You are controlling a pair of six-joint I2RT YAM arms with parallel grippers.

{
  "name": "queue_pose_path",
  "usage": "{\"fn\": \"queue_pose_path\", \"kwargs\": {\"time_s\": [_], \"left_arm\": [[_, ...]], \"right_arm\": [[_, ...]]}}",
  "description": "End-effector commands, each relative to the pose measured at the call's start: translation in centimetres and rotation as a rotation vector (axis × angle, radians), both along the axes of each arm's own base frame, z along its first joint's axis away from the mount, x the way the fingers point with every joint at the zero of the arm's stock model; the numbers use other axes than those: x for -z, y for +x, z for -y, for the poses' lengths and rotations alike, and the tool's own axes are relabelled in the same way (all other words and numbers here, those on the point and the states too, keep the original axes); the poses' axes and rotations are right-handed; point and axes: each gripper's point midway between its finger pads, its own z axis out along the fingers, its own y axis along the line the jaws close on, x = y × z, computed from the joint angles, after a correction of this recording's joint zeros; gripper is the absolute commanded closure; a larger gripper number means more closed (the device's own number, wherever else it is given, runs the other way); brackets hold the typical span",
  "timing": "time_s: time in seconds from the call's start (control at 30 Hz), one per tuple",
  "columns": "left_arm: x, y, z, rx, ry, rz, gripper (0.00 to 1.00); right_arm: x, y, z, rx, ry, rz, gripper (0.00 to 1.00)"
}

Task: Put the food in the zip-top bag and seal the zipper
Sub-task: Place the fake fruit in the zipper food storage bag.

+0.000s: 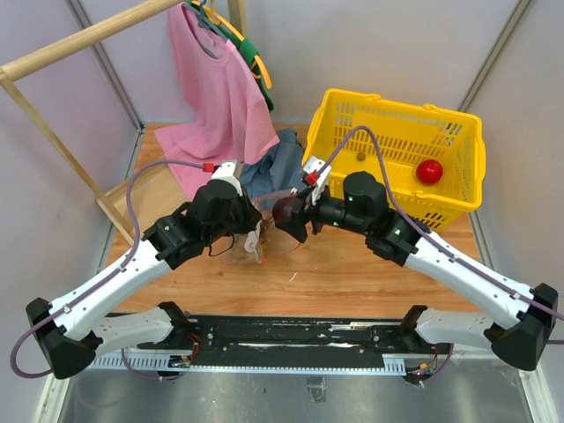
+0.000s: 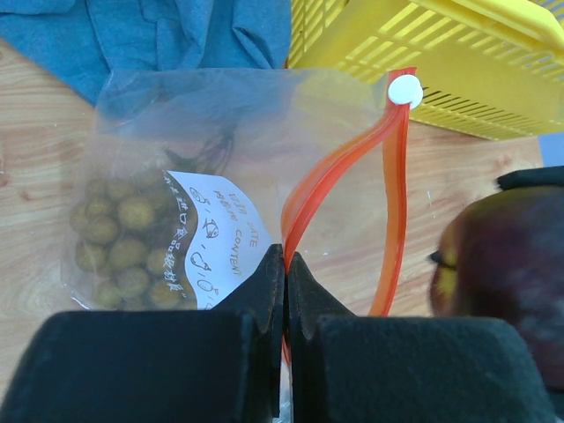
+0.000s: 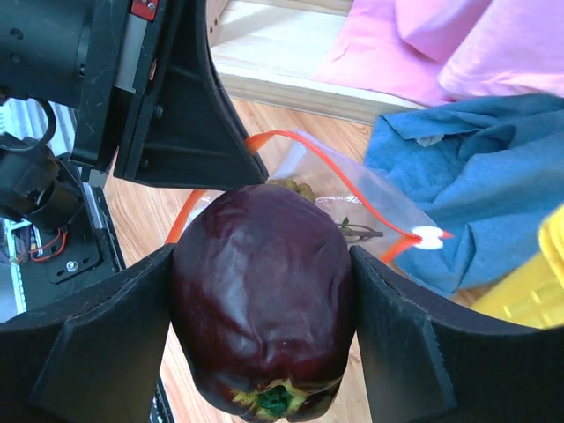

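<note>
I see the clear zip-top bag [image 2: 220,176] held up open, its red-orange zipper [image 2: 339,181] bowed, tan-yellow balls [image 2: 119,247] inside; a dark purple fruit [image 3: 264,300] hangs at its mouth.

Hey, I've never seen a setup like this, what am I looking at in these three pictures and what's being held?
Two robot arms are mounted on a black rail in front of a wooden table top. One picture looks down from above; the other two come from cameras on each wrist. The left end effector is shut on the red-orange zipper of a clear zip-top bag, which already holds a tan-yellow cluster of small balls. The right end effector grips a dark purple fruit beside the bag's mouth. A yellow basket with a red round fruit sits behind, beside blue cloth and a pink shirt.
</note>
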Motion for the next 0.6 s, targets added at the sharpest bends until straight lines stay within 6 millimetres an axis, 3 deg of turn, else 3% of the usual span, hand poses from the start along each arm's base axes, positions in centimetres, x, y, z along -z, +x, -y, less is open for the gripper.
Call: {"fn": "queue_pose_path", "kwargs": {"time_s": [0.0,0.3,0.57], "left_arm": [[-1.4,0.2,0.7,0.013,-0.059,0.029,1.00],[-1.2,0.1,1.0,0.024,-0.068,0.024,1.00],[-1.4,0.1,0.9,0.021,-0.068,0.031,1.00]], "right_arm": [[0.8,-0.1,-2.6,-0.067,-0.009,0.054,0.64],[6.6,1.8,-4.2,-0.036,-0.131,-0.018,0.44],[8.0,2.5,-4.1,-0.005,-0.163,-0.029,0.22]]}}
